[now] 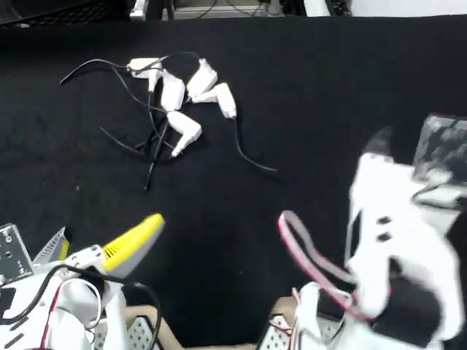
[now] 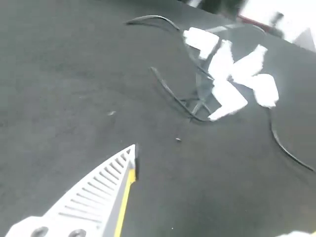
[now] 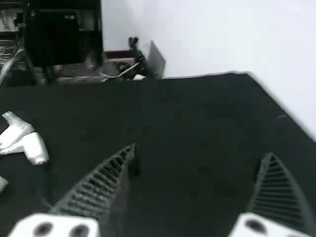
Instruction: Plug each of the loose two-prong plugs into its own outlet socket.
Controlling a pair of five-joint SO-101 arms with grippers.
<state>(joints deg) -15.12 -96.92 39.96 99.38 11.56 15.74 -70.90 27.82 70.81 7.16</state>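
Observation:
Several white two-prong plugs with thin black cords lie tangled in a heap on the black table, at the far left of centre. The same plugs appear in the left wrist view, well beyond my ribbed fingertip. A few white plugs show at the edge of the right wrist view. I cannot make out a separate outlet strip among the white pieces. My left gripper is open and empty near the front left edge. At the right side of the table, my right gripper is held wide open with nothing in it.
The black table cover stretches bare between the heap and both arms. A loose black cord trails from the heap toward the middle. The right arm carries red and white wires at its base. A white wall and clutter lie behind the table's far edge.

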